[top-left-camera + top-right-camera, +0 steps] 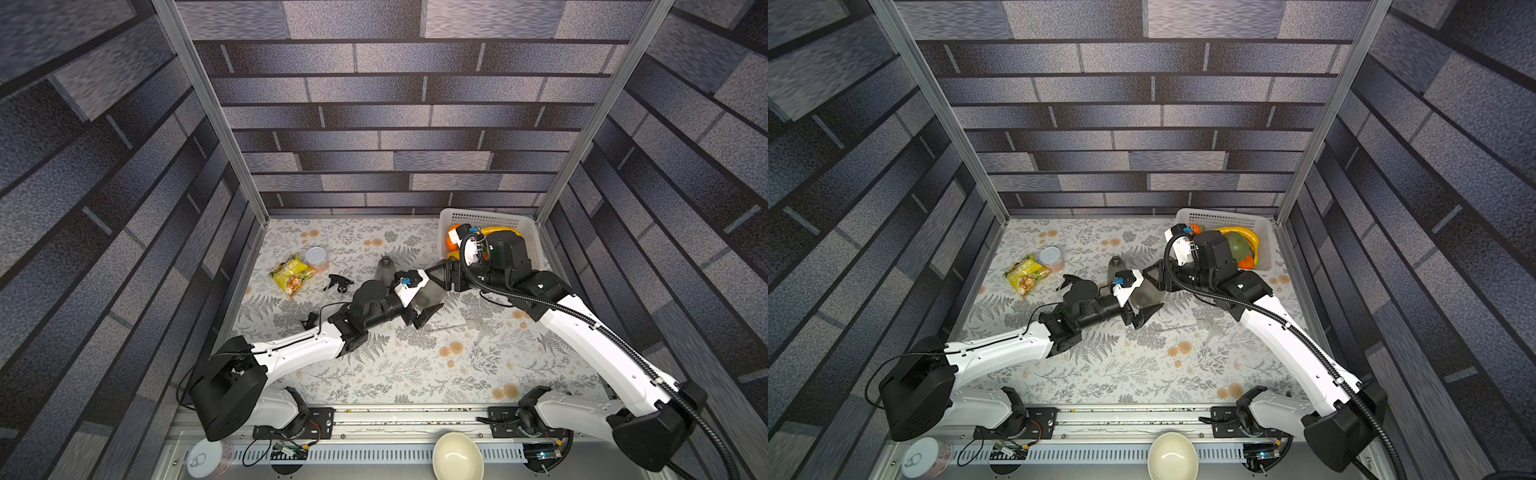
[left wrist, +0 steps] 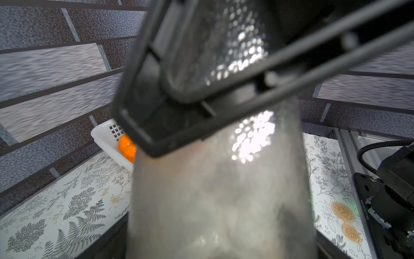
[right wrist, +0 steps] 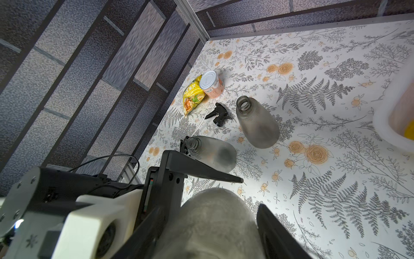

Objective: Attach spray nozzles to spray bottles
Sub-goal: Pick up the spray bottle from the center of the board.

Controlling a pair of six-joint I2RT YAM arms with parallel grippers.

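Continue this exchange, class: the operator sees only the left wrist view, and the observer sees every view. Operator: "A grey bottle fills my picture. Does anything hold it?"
Observer: Yes. That held bottle sits gripped in the right pincer.
Operator: Are there other bottles?
Observer: Two, both without nozzles and both standing upright.
Operator: Is there a nozzle nearby?
Observer: A black spray nozzle lies between one upright bottle and a yellow snack packet.
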